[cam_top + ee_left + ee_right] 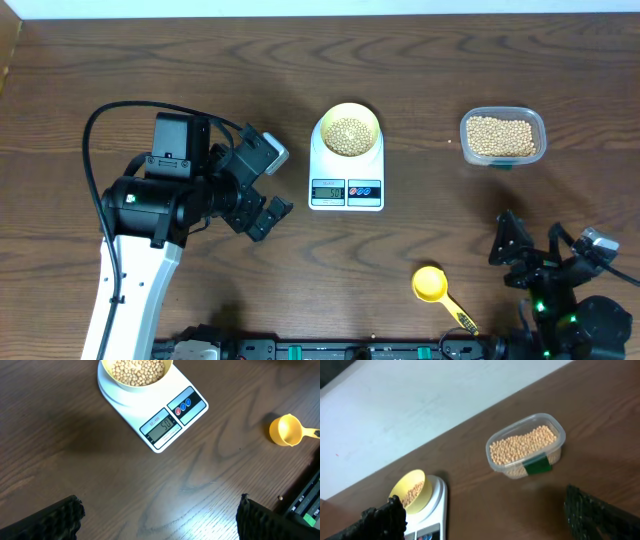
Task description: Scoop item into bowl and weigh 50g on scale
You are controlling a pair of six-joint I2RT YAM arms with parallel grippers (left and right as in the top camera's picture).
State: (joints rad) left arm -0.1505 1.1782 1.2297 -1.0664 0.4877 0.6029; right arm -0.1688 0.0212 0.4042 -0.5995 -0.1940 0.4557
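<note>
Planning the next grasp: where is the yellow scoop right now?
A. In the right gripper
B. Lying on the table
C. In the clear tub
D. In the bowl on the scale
B: the yellow scoop lies on the bare table, apart from the bowl and the tub, with nothing holding it.

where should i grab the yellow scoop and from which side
Take the yellow scoop by its thin handle, coming down from above with the jaws across its width. It lies flat on the table, handle running toward the near right edge; the round cup likely offers a poorer pinch.
</note>
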